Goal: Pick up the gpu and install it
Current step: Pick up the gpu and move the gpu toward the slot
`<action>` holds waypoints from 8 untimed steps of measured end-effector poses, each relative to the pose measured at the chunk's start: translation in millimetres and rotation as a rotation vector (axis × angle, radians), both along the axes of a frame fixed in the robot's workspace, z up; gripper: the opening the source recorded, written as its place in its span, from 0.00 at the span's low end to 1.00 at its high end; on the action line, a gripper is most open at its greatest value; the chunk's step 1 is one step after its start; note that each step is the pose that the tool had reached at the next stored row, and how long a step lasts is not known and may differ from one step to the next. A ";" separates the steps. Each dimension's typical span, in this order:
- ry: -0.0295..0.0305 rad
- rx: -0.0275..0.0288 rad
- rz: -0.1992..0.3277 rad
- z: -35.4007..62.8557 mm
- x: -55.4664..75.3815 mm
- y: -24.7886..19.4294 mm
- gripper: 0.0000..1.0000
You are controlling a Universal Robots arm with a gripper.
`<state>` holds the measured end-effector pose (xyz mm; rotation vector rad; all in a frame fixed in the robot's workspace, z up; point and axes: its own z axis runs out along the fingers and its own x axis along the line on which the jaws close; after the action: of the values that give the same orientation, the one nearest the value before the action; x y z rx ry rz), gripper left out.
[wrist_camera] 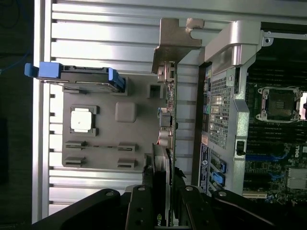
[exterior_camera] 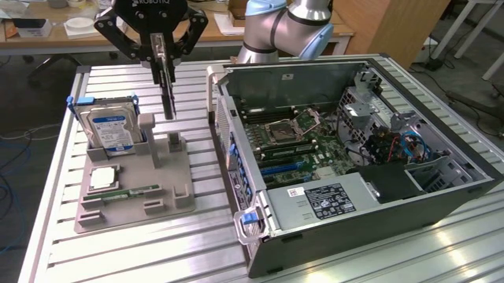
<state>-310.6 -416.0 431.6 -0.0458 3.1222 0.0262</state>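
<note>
Overhead, gripper (exterior_camera: 162, 59) points straight down, clamping the gpu (exterior_camera: 169, 97) upright, seemingly clear above the holder (exterior_camera: 169, 177)

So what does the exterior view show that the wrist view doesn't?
The exterior view adds the robot arm, the desks behind and the labelled power supply in the computer case. The wrist view adds a look down the graphics card to its notched bracket. Both share the fingers shut on the card, the hard drive in the grey tray, and the open case.
</note>
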 end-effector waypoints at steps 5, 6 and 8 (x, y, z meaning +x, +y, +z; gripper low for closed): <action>0.0000 0.0000 0.000 0.0 2.8 0.0 0.26; 0.0000 0.0000 0.000 0.0 4.2 0.0 0.26; -0.0001 0.0001 0.000 0.0 7.3 0.0 0.26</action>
<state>-303.3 -416.0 431.5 -0.0459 3.1221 0.0263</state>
